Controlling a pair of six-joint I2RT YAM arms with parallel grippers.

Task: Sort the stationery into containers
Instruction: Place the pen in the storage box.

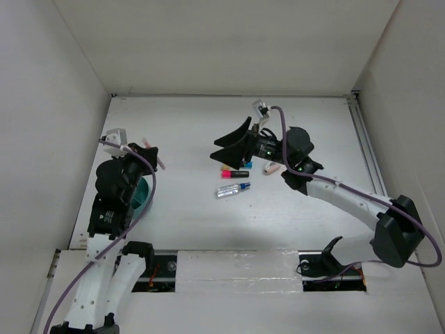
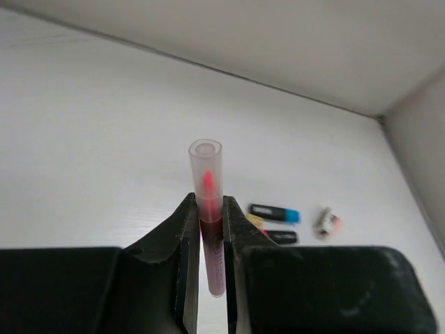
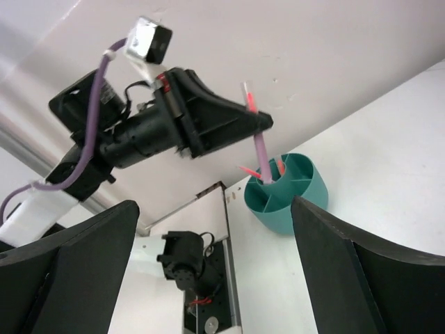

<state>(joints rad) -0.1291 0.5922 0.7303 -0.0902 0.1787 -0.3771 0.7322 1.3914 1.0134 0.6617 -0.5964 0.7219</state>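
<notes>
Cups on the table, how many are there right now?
1. The teal cup stands at the near left, under the left gripper, whose pink pen is clear of it. From above the left arm hides much of it; no second cup shows.

Left arm (image 1: 111, 202): white lower links, black upper joints.
Right arm (image 1: 348, 198): white forearm between bulky black joints.
Cables (image 1: 151, 182): purple, running along each arm.
Fingers (image 2: 186, 243): matte black, wedge-shaped.
Wrist camera (image 3: 153, 38): small silver-white box.
</notes>
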